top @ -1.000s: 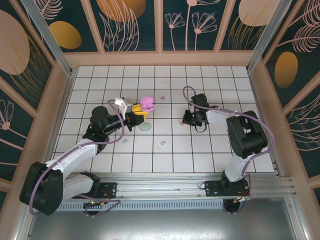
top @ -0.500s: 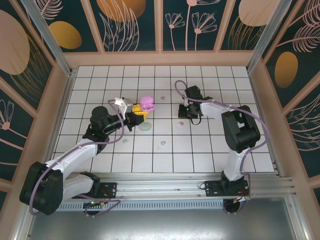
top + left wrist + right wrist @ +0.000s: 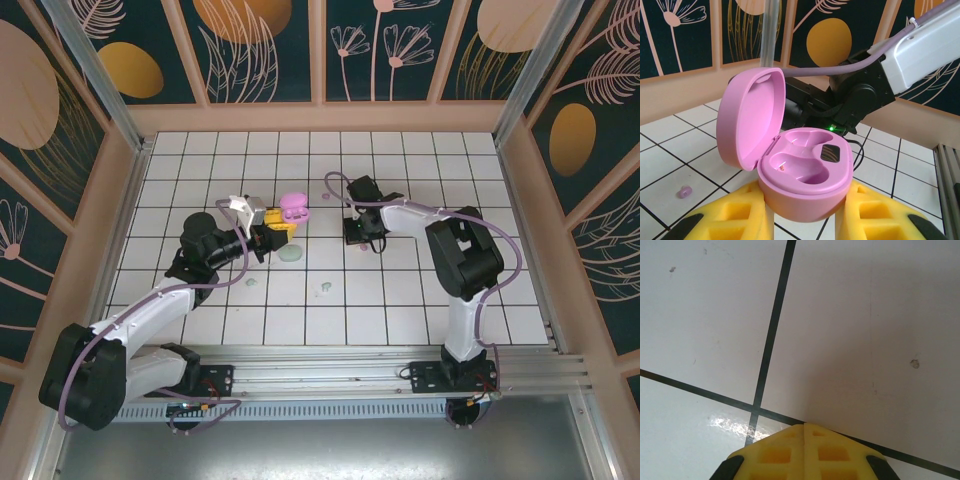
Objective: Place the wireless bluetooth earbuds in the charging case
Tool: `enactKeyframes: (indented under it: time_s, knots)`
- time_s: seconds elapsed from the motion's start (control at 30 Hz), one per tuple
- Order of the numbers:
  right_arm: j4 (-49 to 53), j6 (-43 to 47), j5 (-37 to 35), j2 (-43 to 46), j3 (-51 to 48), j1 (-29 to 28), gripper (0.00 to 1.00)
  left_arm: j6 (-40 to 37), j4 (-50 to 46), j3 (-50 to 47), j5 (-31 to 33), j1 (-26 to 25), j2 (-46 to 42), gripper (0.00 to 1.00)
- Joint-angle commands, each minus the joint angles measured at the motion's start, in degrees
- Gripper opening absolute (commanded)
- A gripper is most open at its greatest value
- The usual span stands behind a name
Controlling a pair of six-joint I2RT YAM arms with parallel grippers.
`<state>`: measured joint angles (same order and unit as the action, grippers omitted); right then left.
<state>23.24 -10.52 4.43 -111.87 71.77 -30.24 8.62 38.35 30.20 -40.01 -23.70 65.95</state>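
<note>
Now the right gripper [image 3: 358, 232], pads clenched on nothing visible, has swung left toward the open charging case [image 3: 293, 207] grasped by the left gripper [image 3: 272, 235]; the two purple earbuds lie loose on the tiles right of the case, so nothing is inserted yet.

white tiled table [image 3: 420, 300], dark floral wall panels [image 3: 270, 50], wooden frame
</note>
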Motion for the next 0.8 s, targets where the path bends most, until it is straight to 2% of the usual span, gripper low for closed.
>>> enactKeyframes:
  time_s: [0.0,0.33,0.77]
  knots:
    - [5.7,1.8,-3.6,-1.3,-0.8,-0.8,0.0,-1.0,0.2,0.8,-0.5,-0.4,-1.0,0.0]
    - [7.0,1.4,-7.9,2.1,-4.0,-3.0,0.0,-0.3,0.6,0.2,-0.5,-0.3,-1.5,0.0]
    - [7.5,0.2,-9.6,6.8,-8.0,-5.4,0.0,-0.1,0.5,0.2,-0.5,-0.3,-2.2,0.0]
